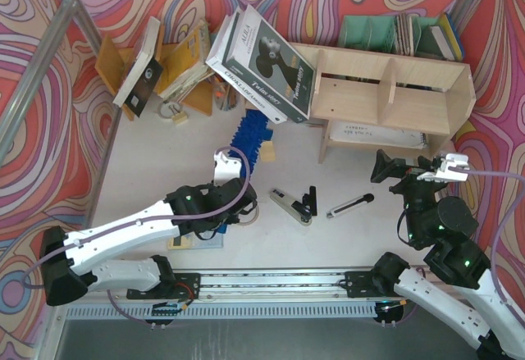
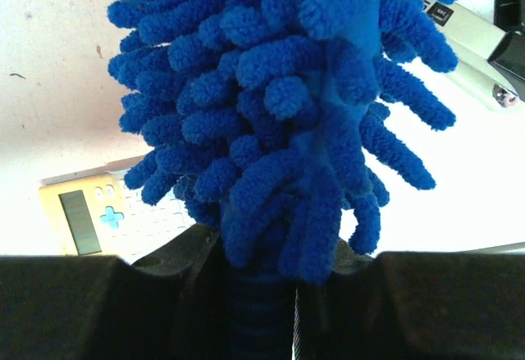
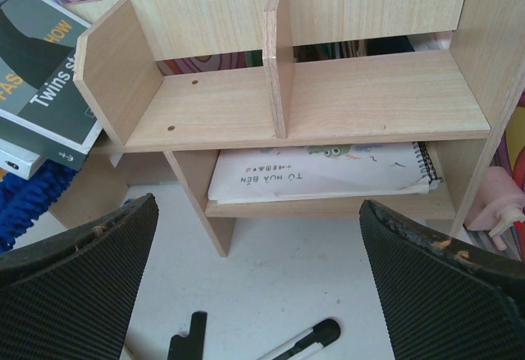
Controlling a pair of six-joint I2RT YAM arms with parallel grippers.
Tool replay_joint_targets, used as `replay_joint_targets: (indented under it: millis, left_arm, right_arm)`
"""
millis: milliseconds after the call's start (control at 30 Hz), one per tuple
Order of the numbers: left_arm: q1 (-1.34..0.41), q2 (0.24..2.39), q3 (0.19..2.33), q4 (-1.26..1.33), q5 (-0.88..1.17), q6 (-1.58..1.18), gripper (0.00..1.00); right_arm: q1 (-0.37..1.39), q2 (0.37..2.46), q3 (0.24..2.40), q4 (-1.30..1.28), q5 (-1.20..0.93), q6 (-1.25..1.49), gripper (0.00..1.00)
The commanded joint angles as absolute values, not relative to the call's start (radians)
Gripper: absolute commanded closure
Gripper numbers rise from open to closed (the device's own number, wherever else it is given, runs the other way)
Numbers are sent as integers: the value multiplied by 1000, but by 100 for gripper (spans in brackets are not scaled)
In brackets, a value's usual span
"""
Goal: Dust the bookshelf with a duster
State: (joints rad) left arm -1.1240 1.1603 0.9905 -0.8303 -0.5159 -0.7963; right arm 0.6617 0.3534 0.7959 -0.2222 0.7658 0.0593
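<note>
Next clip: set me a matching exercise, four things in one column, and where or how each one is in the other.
Things:
1. duster
2. right gripper
3. spiral notebook
4. yellow calculator

Place or state:
A. open, empty, facing the bookshelf
B. resting on the table
C. clamped by its handle in the left gripper
D. lying on the bookshelf's lower tier

Pairs: 1-C; 2-A; 3-D; 4-B
</note>
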Motion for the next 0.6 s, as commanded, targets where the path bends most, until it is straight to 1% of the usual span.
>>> replay_joint_targets:
  millis: [0,333,567]
  left_arm:
    - [-1115,1148,1002,-865,-617,-799,100]
    - [-1115,1270,893,-715,-494,-857,100]
    - [-1115,1308,928,-717,-503,-821,100]
  right_arm:
    - [666,341,790,-218,773,54,1]
    - [666,344,790,-215,773,54,1]
    - [666,349,790,-211,773,52,1]
